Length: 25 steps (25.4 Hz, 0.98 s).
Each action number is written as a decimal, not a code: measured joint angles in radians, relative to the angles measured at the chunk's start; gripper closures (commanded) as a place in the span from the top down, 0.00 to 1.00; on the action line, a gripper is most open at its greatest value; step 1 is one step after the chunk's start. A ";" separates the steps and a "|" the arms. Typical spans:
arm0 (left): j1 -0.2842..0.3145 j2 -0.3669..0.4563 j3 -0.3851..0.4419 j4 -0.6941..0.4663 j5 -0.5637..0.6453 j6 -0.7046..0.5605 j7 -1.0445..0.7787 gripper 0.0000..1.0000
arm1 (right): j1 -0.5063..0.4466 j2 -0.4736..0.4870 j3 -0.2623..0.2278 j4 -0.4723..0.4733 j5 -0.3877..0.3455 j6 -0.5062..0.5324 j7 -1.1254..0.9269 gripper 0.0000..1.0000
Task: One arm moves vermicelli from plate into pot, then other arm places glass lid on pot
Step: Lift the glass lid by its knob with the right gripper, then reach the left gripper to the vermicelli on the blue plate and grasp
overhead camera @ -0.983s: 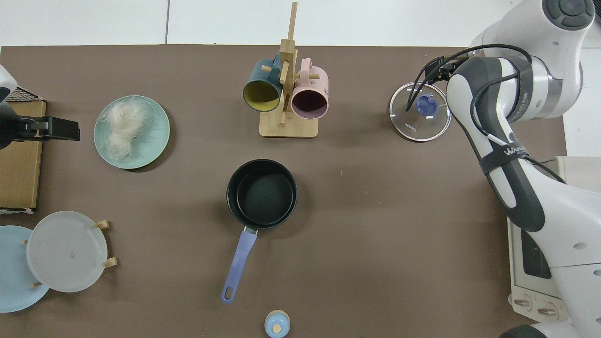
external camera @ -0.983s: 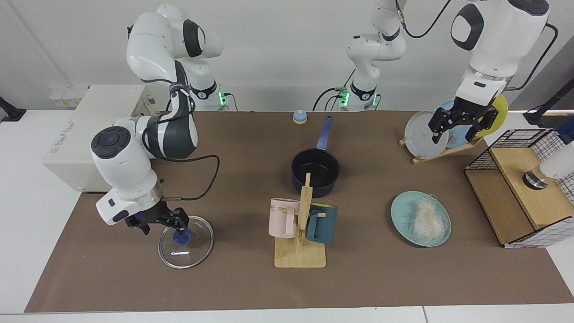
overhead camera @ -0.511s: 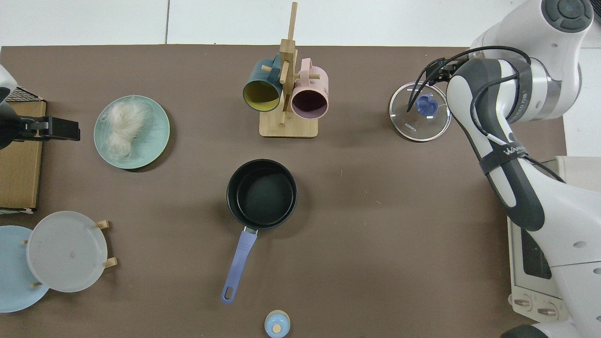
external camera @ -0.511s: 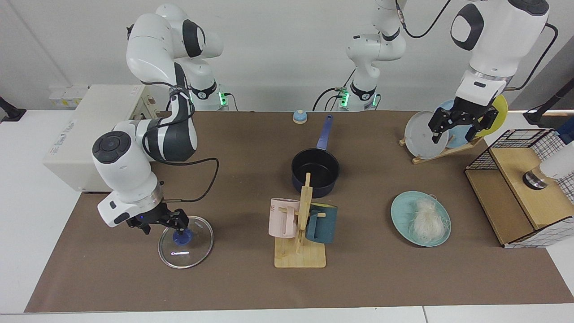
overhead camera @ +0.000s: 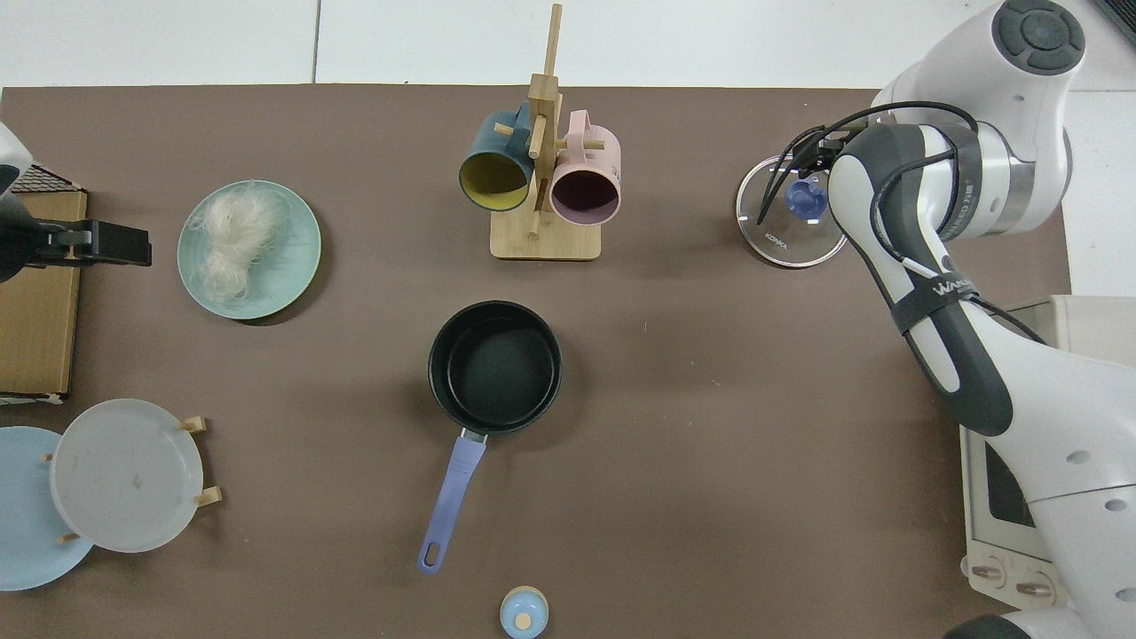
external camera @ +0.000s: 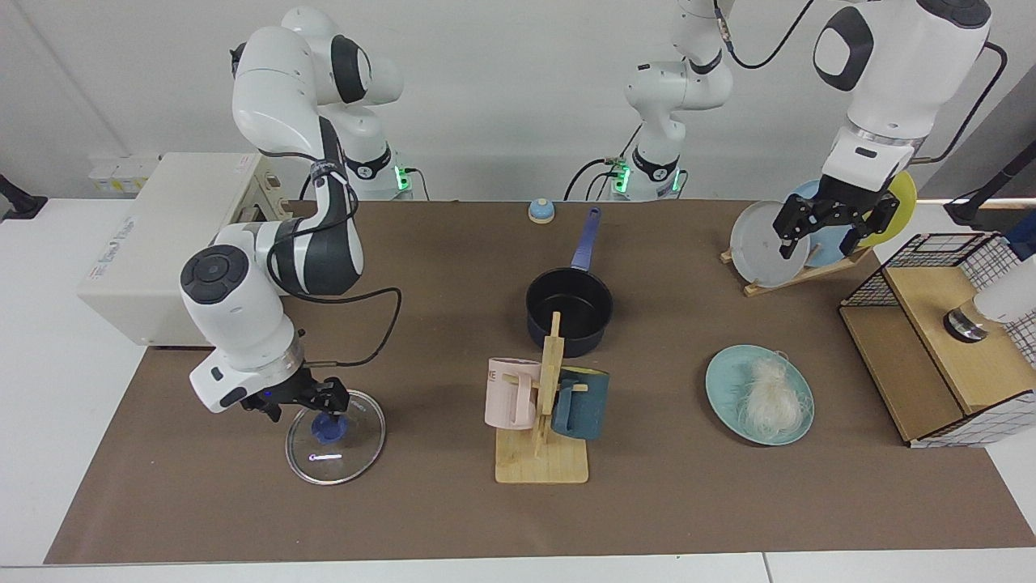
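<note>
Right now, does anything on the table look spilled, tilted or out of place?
Nothing stands out. The vermicelli sits in a tangle on the plate, the pot stands upright and empty, and the glass lid lies flat under the right gripper.

Teal-green plate (external camera: 759,394), whitish vermicelli (external camera: 767,396), navy pot (external camera: 569,312) black inside, clear glass lid (external camera: 335,436) blue-knobbed, brown surface (external camera: 453,502)
</note>
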 measured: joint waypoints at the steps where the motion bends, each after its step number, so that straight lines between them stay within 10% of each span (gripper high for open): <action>1: 0.000 0.000 0.000 0.000 0.000 -0.021 0.000 1.00 | 0.000 0.000 0.000 -0.002 0.000 0.004 0.000 1.00; 11: 0.000 0.019 -0.002 -0.005 0.000 0.016 0.005 1.00 | 0.000 0.000 -0.001 -0.025 0.000 0.023 0.000 1.00; 25: 0.013 0.316 0.001 -0.014 0.000 0.371 0.014 1.00 | 0.000 0.000 -0.002 -0.078 0.000 0.027 0.000 1.00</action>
